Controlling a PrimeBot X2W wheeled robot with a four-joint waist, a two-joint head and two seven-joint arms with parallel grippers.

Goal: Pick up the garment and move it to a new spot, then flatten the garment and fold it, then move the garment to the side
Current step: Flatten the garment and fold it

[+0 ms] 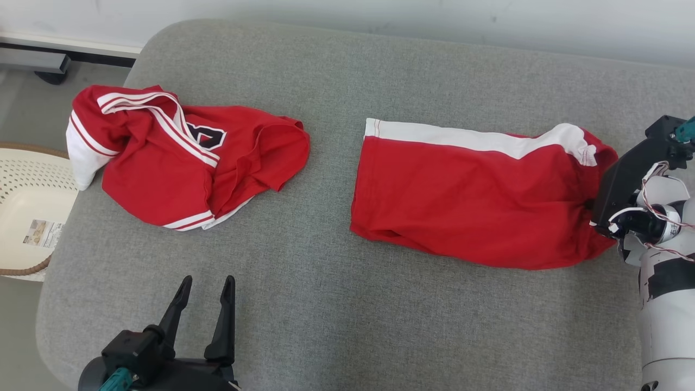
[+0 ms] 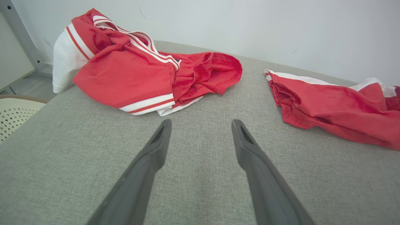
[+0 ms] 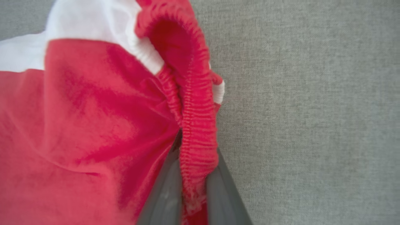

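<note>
A grey padded fabric surface (image 1: 326, 304) meets a white wall (image 1: 380, 16), with a cream perforated basket (image 1: 27, 217) beside its left edge. The left gripper (image 1: 208, 279) hovers near the front, spread wide and empty. The right gripper (image 1: 597, 212) pinches the elastic waistband of the red shorts with a white side stripe (image 1: 467, 201), which lie at right. There are two garments: a crumpled red-and-white jersey (image 1: 163, 174) on the left and the shorts.

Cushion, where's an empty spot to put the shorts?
Bare: the front, between left gripper and shorts; the gap between shorts and jersey; the strip by the wall. Crowded: the right edge of the cushion, where the right gripper pinches the waistband.
</note>
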